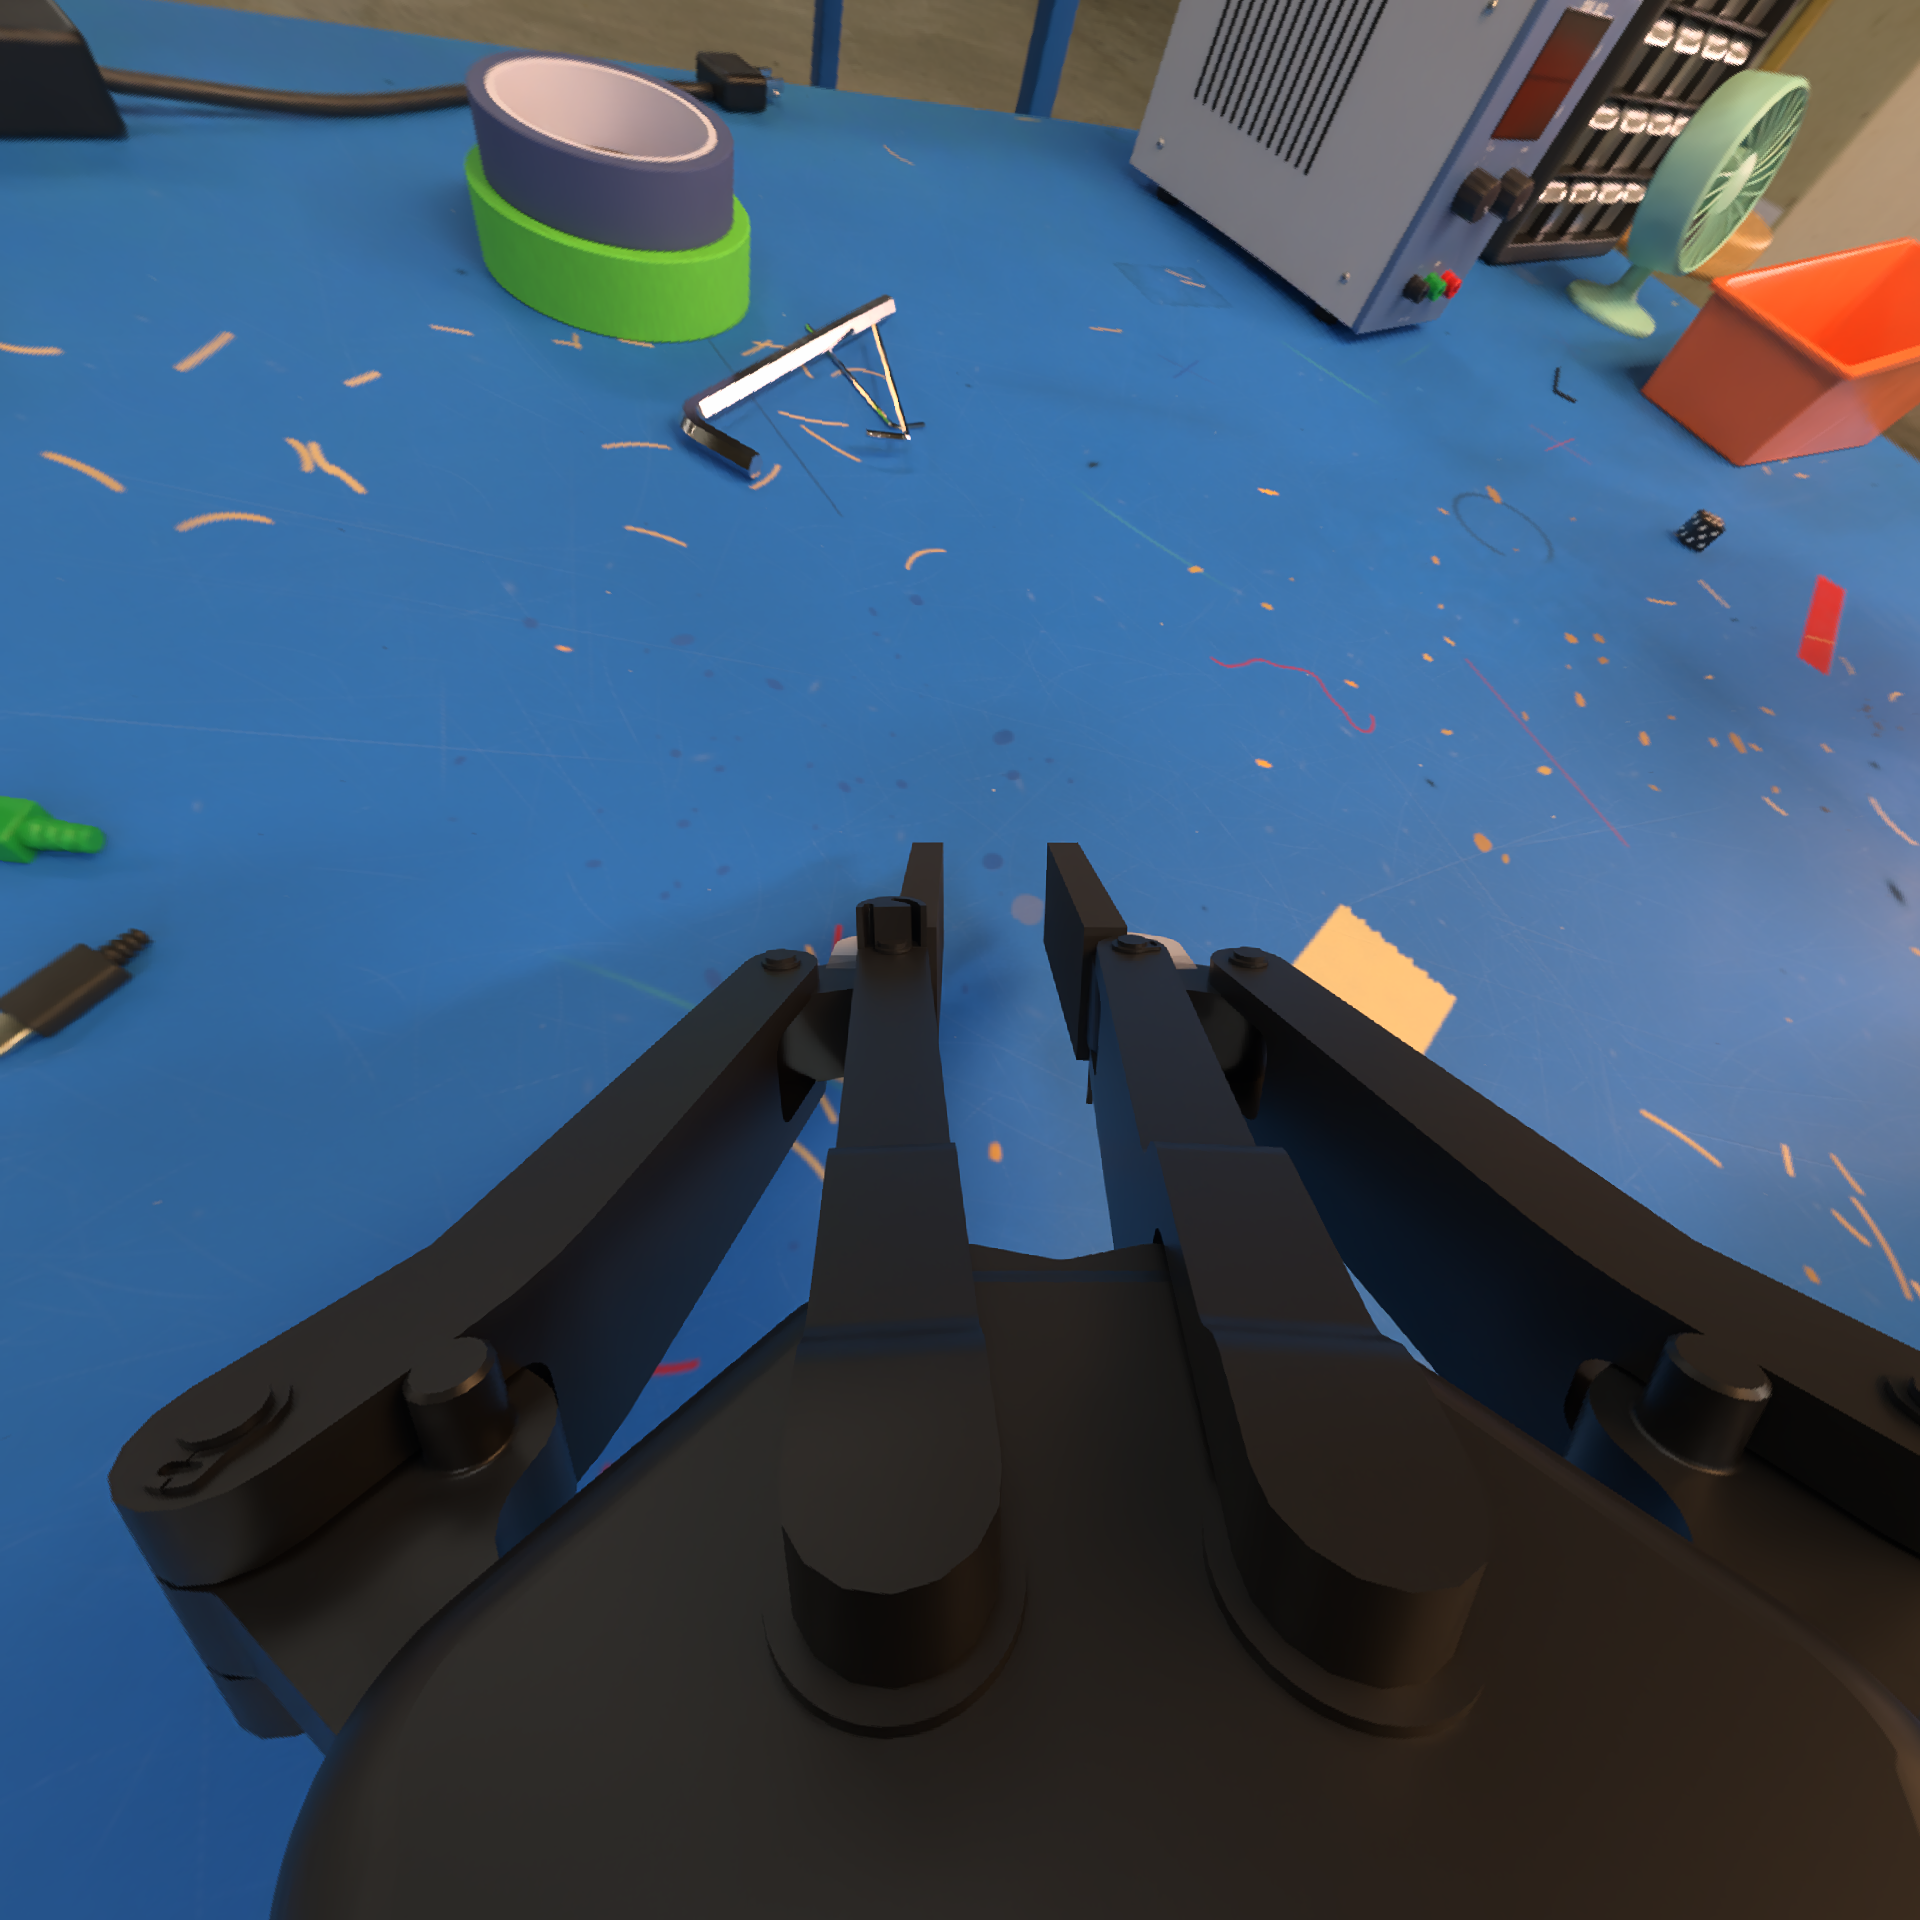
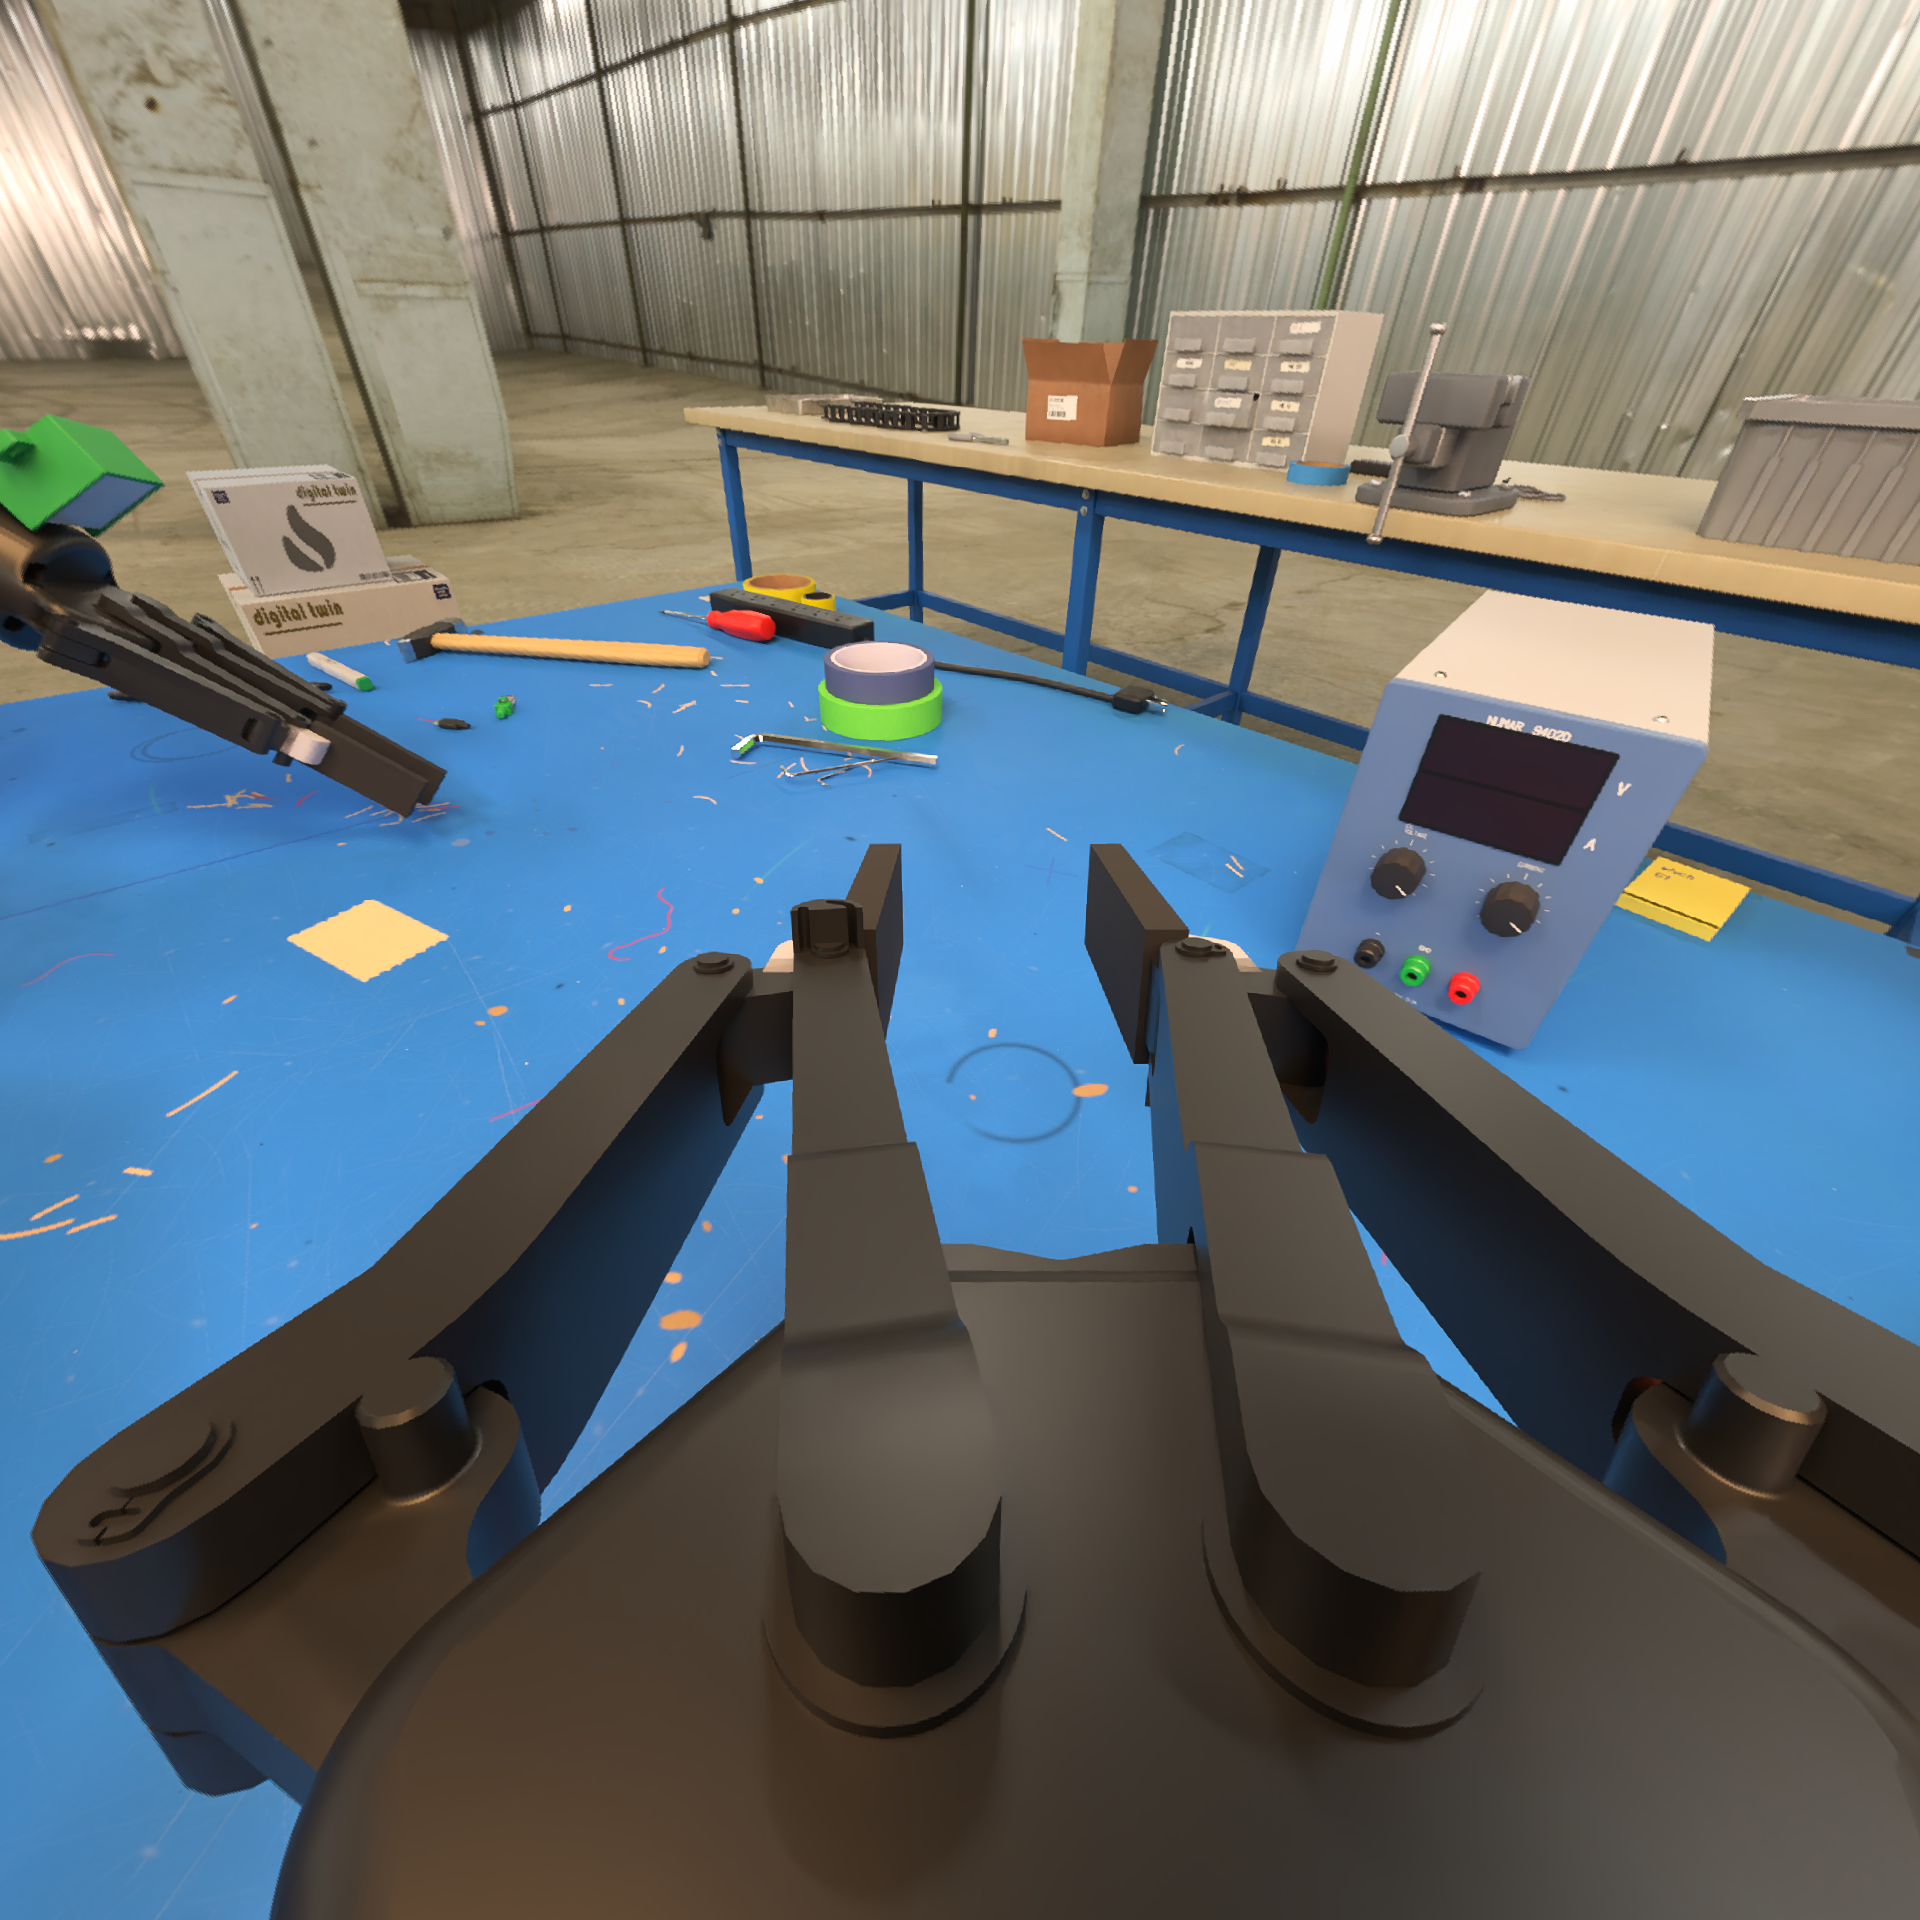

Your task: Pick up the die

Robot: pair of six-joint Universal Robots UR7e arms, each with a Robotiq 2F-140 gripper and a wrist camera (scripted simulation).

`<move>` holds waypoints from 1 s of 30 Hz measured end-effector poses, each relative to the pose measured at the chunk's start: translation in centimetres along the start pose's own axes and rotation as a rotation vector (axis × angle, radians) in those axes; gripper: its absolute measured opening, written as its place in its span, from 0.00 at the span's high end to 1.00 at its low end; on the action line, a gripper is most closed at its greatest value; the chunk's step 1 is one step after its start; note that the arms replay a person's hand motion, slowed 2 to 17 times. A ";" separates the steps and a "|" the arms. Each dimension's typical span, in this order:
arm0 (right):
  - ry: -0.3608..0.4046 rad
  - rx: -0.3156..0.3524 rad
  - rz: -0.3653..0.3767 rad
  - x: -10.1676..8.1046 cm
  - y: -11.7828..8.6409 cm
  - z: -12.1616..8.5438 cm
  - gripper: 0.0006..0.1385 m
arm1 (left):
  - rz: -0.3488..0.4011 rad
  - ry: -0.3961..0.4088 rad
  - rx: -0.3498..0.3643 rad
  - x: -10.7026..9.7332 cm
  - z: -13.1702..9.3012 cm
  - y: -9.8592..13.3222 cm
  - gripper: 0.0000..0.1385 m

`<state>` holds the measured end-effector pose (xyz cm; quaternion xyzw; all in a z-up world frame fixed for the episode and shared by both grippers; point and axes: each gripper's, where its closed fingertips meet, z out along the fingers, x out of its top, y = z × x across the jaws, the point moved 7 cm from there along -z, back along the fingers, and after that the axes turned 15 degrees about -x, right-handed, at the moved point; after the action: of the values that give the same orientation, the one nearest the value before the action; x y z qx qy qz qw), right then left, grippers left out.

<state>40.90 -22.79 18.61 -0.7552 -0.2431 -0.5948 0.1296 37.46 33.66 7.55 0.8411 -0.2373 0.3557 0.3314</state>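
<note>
The die (image 1: 1701, 531) is small and black with white dots. It lies on the blue table (image 1: 520, 675) at the far right of the left wrist view, in front of an orange bin (image 1: 1808, 353). My left gripper (image 1: 994, 852) hovers low over the table, far to the die's left, with a narrow gap between its fingers and nothing in it. It also shows in the right wrist view (image 2: 416, 795). My right gripper (image 2: 994, 852) is open and empty above a faint ring mark (image 2: 1013, 1091). The die does not show in the right wrist view.
Stacked purple and green tape rolls (image 1: 608, 208), a hex key (image 1: 790, 374), a blue power supply (image 2: 1507, 821), a green fan (image 1: 1714, 187), a red strip (image 1: 1820, 623) and a yellow note (image 1: 1371, 987) lie around. A hammer (image 2: 566, 650) and screwdriver (image 2: 740, 623) sit farther back.
</note>
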 end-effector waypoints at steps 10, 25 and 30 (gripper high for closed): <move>-0.060 -0.029 -0.006 -0.9 1.2 0.1 0.65 | 0.089 0.043 0.052 1.8 -0.9 0.9 0.75; -0.134 -0.072 0.022 -2.7 3.6 0.5 0.65 | 0.309 0.087 -0.143 7.1 5.8 5.6 0.75; -0.160 -0.077 0.039 -3.6 4.5 0.8 0.65 | 0.385 0.106 -0.188 9.8 8.8 7.1 0.74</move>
<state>43.29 -27.01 15.32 -0.8093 -0.2148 -0.5388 0.0925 43.00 20.94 13.06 0.7258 -0.4080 0.4324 0.3461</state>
